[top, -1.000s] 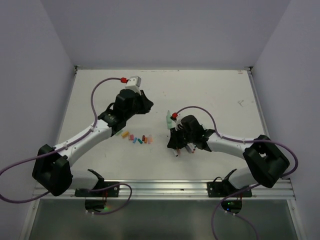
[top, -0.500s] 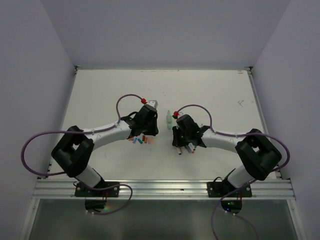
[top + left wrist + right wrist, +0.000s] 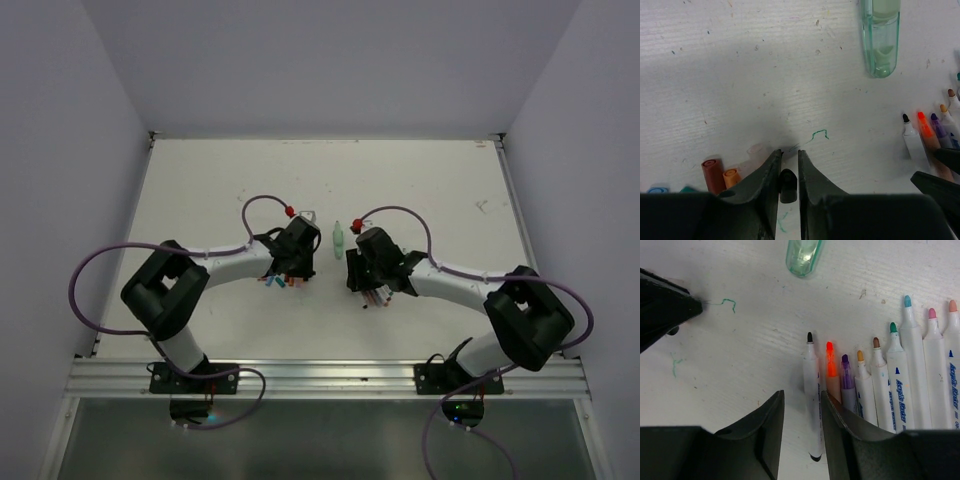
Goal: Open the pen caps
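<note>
My left gripper (image 3: 789, 153) is shut on a black pen cap (image 3: 787, 185), low over the table beside the loose pen caps: a brown-red cap (image 3: 712, 175), an orange cap (image 3: 732, 177) and a blue cap (image 3: 657, 190). From above it (image 3: 297, 262) hides only part of that cap pile (image 3: 276, 283). My right gripper (image 3: 802, 396) is open, its fingers either side of a white black-tipped pen (image 3: 812, 390) lying uncapped on the table. To its right lies a row of uncapped pens (image 3: 900, 375), with an orange highlighter (image 3: 831, 371).
A pale green highlighter (image 3: 338, 236) lies between and behind the two grippers, also in the left wrist view (image 3: 880, 35). Green ink scribbles (image 3: 819, 134) mark the table. The two grippers are close together. The table's walls are far off.
My left arm has swung from the back left down to the cap pile at mid-table. My right gripper has stayed over the pens, shifting only slightly.
</note>
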Controlling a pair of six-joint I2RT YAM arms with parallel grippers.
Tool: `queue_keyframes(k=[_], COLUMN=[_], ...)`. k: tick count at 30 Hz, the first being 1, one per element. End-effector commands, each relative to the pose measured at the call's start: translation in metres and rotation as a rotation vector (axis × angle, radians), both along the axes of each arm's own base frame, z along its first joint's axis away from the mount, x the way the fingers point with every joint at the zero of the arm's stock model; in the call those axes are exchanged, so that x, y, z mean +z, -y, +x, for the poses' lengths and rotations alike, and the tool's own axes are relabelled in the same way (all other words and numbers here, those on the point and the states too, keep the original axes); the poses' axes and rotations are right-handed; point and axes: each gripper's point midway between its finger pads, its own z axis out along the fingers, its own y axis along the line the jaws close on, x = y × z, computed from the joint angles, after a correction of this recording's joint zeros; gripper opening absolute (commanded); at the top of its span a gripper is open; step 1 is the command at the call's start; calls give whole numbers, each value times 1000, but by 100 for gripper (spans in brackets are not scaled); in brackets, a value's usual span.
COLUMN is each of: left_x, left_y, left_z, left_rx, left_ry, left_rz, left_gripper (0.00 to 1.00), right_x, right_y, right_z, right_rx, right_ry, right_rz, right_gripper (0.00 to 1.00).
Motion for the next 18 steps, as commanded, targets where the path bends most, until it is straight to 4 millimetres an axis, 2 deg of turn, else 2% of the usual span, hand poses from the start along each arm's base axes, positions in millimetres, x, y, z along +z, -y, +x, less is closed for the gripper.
queue_keyframes(k=[1, 3, 4, 6, 7, 11, 14, 16, 17, 18], left_x=[15, 22, 28, 36, 39, 68, 103, 141, 159, 172], left_y=[8, 10, 11, 12, 12, 15, 13, 5, 1, -4], left_z=[15, 16, 18, 22, 21, 26, 31, 37, 42, 43], left_rx=[34, 38, 41, 45, 46, 50, 63, 85, 79, 83], left_ry=[52, 66, 80, 98, 99, 150, 221, 312, 363, 399], left_rz=[-22, -37, -47, -56, -54, -103, -137, -157, -152, -144], left_gripper=[24, 30, 32, 38, 39, 43, 48, 61, 73, 80], right_x=[33, 44, 58, 73, 89, 130, 167, 197, 212, 228], right_y=[-9, -10, -11, -9, -9, 8, 30, 52, 67, 76], right_z=[8, 9, 11, 14, 18, 26, 35, 44, 43, 44], right_rx=[1, 12, 14, 7, 1, -34, -90, -174, -199, -229], right_ry=[77, 101, 134, 167, 206, 319, 430, 520, 563, 602], right_rz=[78, 92, 114, 121, 141, 106, 55, 6, -20, -27], right_gripper=[41, 46, 51, 55, 58, 69, 74, 82, 86, 91])
